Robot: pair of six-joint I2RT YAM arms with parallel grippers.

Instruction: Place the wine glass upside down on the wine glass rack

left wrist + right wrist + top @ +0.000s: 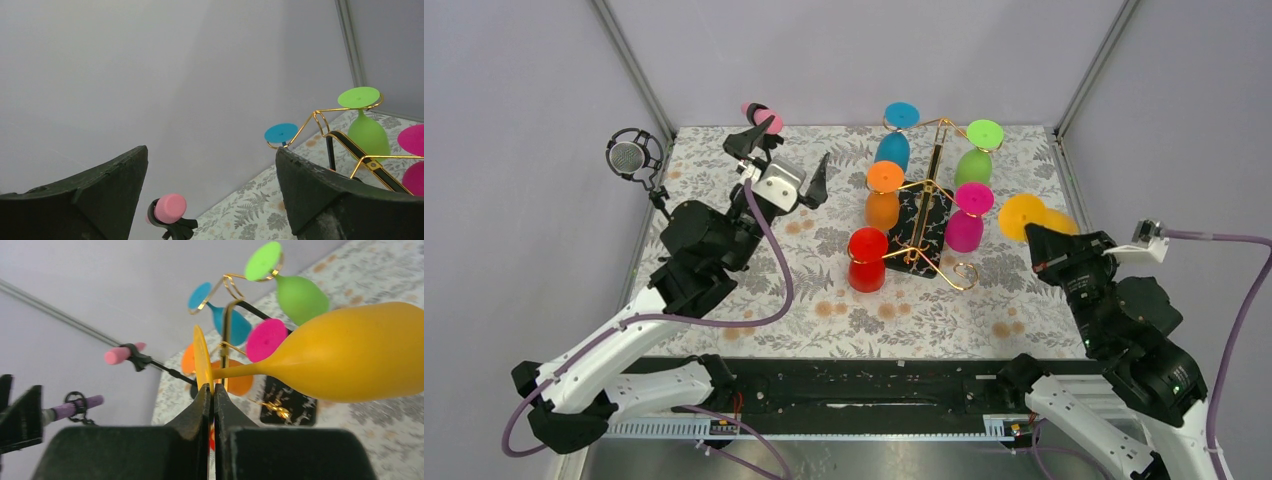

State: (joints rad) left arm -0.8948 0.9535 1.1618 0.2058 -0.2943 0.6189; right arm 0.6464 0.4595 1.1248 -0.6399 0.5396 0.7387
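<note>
- Plain grey walls on three sides, with metal frame posts in the back corners; table (824, 300) under a pale cloth of leaves and flowers.
- Mid-table, wine glass rack (935, 160) on a black speckled base, already hung with other coloured glasses (884, 205); one curled loop (965, 272) at the near right seemingly free.
- Yellow wine glass (350, 357) aloft just right of the rack, tilted foot up with the bowl slanting down, foot pinched edge-on between the closed fingers of the right gripper (210, 390).
- Left gripper (789, 160) spread wide, holding nothing, raised at the back left.
- Next, probably: tip the bowl fully downward, line the stem up with the free loop's mouth and slide in slowly.
- Steer clear of the magenta glass (965, 228); release only once the foot rests on the wire.
</note>
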